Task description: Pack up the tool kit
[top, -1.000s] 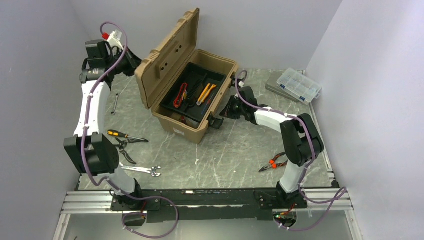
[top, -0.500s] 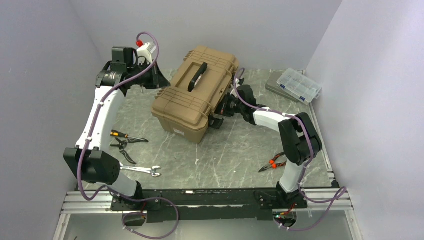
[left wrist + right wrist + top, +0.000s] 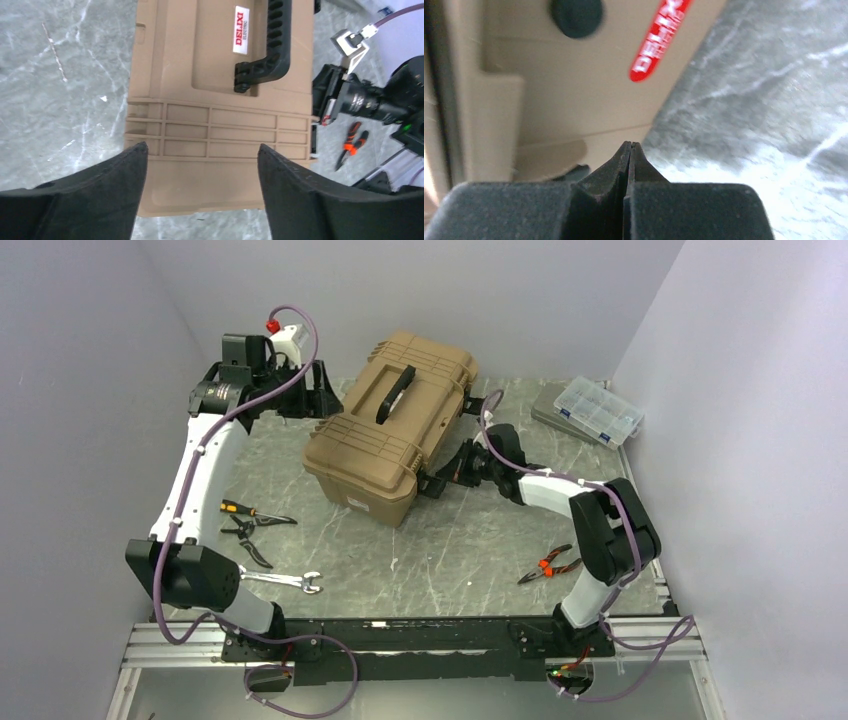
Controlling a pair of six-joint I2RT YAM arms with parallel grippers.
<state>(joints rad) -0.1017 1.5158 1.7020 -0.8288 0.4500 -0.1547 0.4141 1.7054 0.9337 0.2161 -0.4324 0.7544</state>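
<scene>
The tool kit (image 3: 385, 435) is a tan hard-plastic toolbox standing at the back middle of the table, its lid down and the black handle (image 3: 395, 392) on top. My left gripper (image 3: 322, 398) hovers just left of and above the lid, open and holding nothing. Seen from the left wrist, the left gripper (image 3: 202, 146) frames the ribbed lid (image 3: 210, 75) with its red label (image 3: 241, 29). My right gripper (image 3: 445, 478) is shut and empty at the box's right end, by a black latch. The right wrist view has the right gripper (image 3: 630, 144) close to the tan wall (image 3: 549, 100).
Loose tools lie on the table: an orange-handled screwdriver (image 3: 250, 510), black pliers (image 3: 248, 542), a wrench (image 3: 285, 581) and a small wrench (image 3: 229, 448) on the left, red-handled pliers (image 3: 548, 566) at the front right. A clear organiser case (image 3: 597, 410) sits back right. Walls close in on three sides.
The lid, open a second ago, is now down. My left gripper swung right from behind the lid and opened. The right gripper slid slightly toward the box's front right corner.
</scene>
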